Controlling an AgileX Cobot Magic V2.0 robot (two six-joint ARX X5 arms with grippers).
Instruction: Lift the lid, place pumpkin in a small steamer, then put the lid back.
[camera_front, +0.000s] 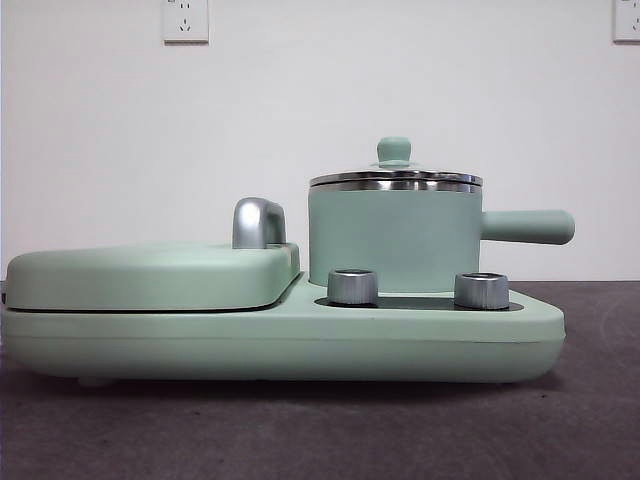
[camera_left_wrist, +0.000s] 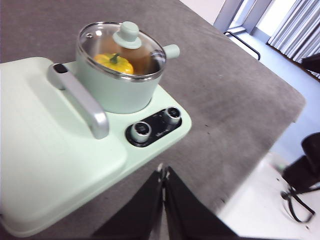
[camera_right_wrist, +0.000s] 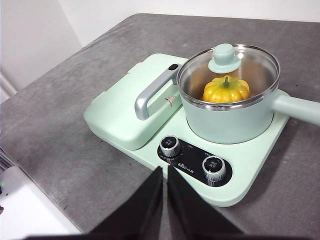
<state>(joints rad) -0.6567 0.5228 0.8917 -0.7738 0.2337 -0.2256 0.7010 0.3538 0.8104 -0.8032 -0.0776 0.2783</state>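
Observation:
The small steamer (camera_front: 395, 238) stands on the right half of the mint-green appliance base, its side handle (camera_front: 528, 226) pointing right. It also shows in the left wrist view (camera_left_wrist: 117, 87) and the right wrist view (camera_right_wrist: 232, 122). The glass lid (camera_right_wrist: 227, 67) with its mint-green knob (camera_front: 394, 150) sits on the pot. The pumpkin (camera_right_wrist: 226, 90) lies inside the pot under the lid, also seen in the left wrist view (camera_left_wrist: 114, 62). My left gripper (camera_left_wrist: 163, 172) is shut and empty, held back from the base. My right gripper (camera_right_wrist: 164, 172) is shut and empty, in front of the knobs.
The appliance base (camera_front: 280, 335) has two silver knobs (camera_front: 352, 287) and a flat hinged cover (camera_front: 150, 275) with a chrome handle (camera_front: 258, 222) on its left half. The grey table runs back to the white wall beyond the base.

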